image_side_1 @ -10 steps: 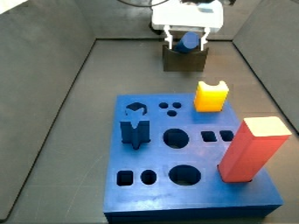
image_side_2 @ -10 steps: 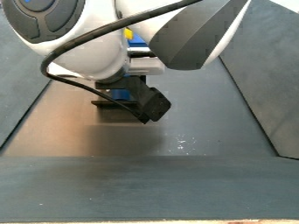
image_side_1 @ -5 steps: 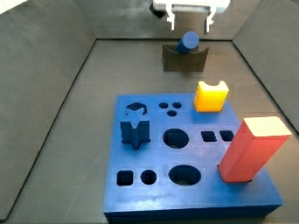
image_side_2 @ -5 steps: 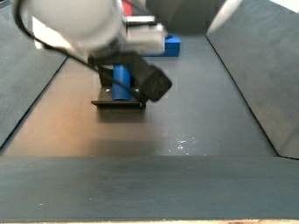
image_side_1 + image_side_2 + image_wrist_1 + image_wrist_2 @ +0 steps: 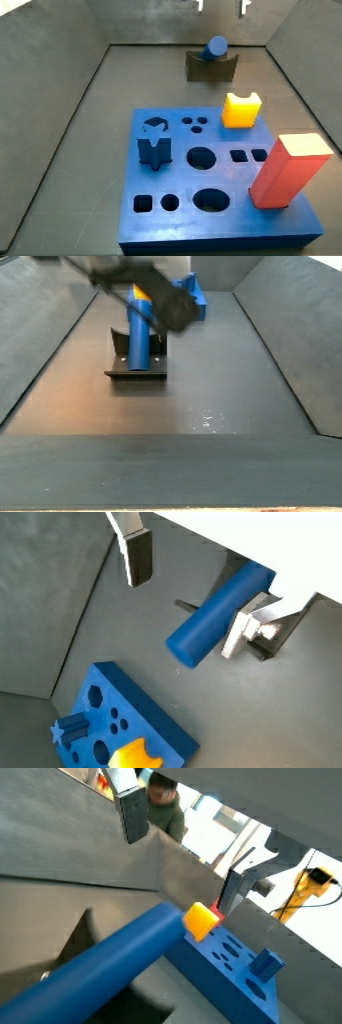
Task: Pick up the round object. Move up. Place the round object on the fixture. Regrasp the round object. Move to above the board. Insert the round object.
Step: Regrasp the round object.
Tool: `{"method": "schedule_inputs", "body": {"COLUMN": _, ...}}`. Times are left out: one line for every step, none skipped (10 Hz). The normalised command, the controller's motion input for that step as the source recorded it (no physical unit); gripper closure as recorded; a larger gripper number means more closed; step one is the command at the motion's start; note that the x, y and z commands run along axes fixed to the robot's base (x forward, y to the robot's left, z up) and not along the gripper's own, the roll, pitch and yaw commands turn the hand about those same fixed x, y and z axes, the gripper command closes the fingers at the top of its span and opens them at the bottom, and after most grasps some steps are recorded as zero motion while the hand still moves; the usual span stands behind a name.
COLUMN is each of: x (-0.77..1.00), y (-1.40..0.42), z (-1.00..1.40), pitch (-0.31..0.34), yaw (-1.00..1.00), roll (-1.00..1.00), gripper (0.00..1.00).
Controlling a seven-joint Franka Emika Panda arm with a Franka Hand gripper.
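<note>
The end effector [image 5: 187, 597] has lifted clear, its fingers spread and empty, leaving the round object [image 5: 217, 46] resting on the fixture [image 5: 210, 69], ready for regrasping.

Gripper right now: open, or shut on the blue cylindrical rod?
Open. In a wrist view the gripper has its silver fingers spread wide, clear of the blue cylindrical rod, which rests on the dark fixture.

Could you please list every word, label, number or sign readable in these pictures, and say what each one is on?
None: no readable text on the round object, the fixture, the board, the yellow block or the red block.
The gripper, open above the round object, bears no marking either.
</note>
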Motion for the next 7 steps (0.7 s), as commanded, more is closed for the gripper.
{"method": "schedule_inputs", "body": {"x": -0.04, "y": -1.00, "z": 0.90, "pitch": 0.036, "yaw": 0.02, "roll": 1.00, "gripper": 0.00}}
{"method": "schedule_inputs", "body": {"x": -0.07, "y": -1.00, "z": 0.86, "pitch": 0.029, "yaw": 0.02, "roll": 1.00, "gripper": 0.00}}
{"method": "schedule_inputs", "body": {"x": -0.07, "y": -0.83, "z": 0.62, "pitch": 0.023, "yaw": 0.02, "roll": 1.00, "gripper": 0.00}}
{"method": "schedule_inputs", "body": {"x": -0.05, "y": -0.71, "z": 0.46, "pitch": 0.022, "yaw": 0.02, "roll": 1.00, "gripper": 0.00}}
{"method": "schedule_inputs", "body": {"x": -0.03, "y": -0.45, "z": 0.14, "pitch": 0.020, "yaw": 0.02, "roll": 1.00, "gripper": 0.00}}
{"method": "schedule_inputs", "body": {"x": -0.01, "y": -0.25, "z": 0.05, "pitch": 0.019, "yaw": 0.02, "roll": 1.00, "gripper": 0.00}}
{"method": "schedule_inputs", "body": {"x": -0.02, "y": -0.04, "z": 0.06, "pitch": 0.019, "yaw": 0.02, "roll": 1.00, "gripper": 0.00}}
